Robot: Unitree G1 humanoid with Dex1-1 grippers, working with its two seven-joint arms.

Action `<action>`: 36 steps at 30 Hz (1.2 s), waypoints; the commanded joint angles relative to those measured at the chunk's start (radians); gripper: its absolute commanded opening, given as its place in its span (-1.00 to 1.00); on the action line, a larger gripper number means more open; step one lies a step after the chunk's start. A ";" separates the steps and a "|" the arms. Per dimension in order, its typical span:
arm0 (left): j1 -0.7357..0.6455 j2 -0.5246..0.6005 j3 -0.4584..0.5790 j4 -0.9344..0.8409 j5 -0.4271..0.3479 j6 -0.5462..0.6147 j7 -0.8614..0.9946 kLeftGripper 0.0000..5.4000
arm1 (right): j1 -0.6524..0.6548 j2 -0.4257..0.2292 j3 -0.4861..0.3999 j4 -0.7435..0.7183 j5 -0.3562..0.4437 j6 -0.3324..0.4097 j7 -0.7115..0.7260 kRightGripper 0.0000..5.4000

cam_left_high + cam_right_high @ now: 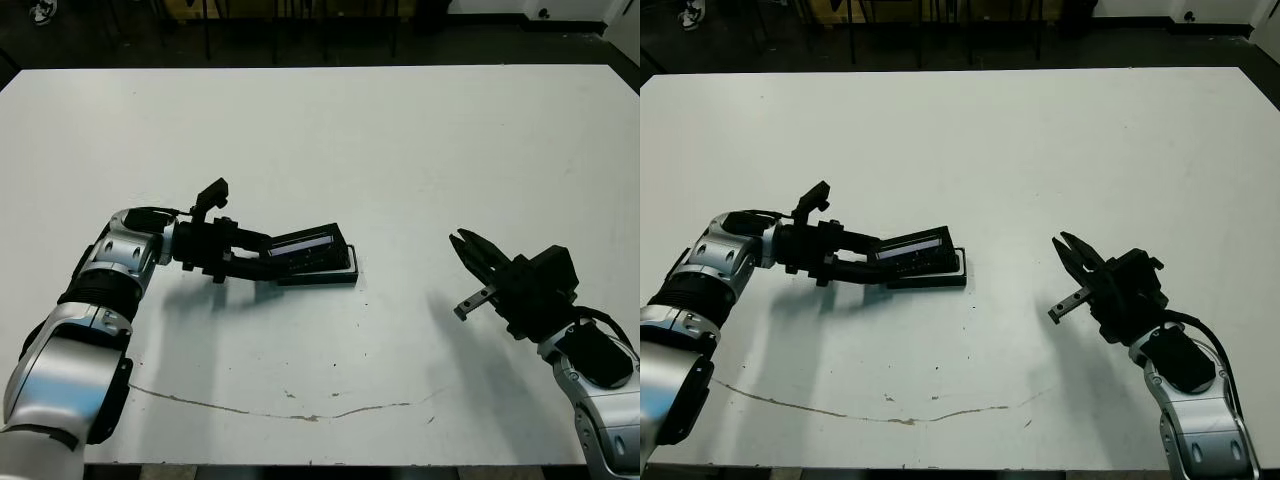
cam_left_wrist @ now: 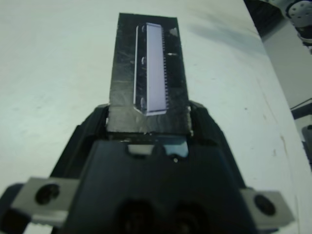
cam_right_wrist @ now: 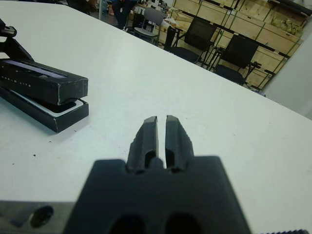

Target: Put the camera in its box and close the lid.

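Lowering the flat black rectangular lid [image 1: 310,246] onto the shallow black box with white lining [image 1: 322,275] looks to be the step in hand: the lid hangs tilted just above the box, its far end nearly over the box's far end, its near end pinched in the left gripper [image 1: 252,258], whose black fingers [image 2: 197,114] grip the panel's short edge from both sides. The slim camera bar cannot be seen; it may already lie in the tray under the lid, but that is hidden. To seat the lid well, I judge the left gripper should level the panel so all four edges line up with the box walls, then press straight down, since a skewed descent could push the light box along the white table [image 1: 400,140]. The right gripper [image 1: 1072,277] hovers well apart from the box, on the side away from the left arm, its jaws nearly together and holding nothing. A pale strip runs along the lid's upper face, and faint small lettering shows on its side wall in the right wrist view, too blurred to read
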 commanded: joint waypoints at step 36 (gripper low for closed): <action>-0.134 -0.079 -0.157 0.155 0.187 -0.034 -0.077 0.00 | 0.013 -0.034 -0.006 0.012 -0.008 -0.009 0.012 -1.00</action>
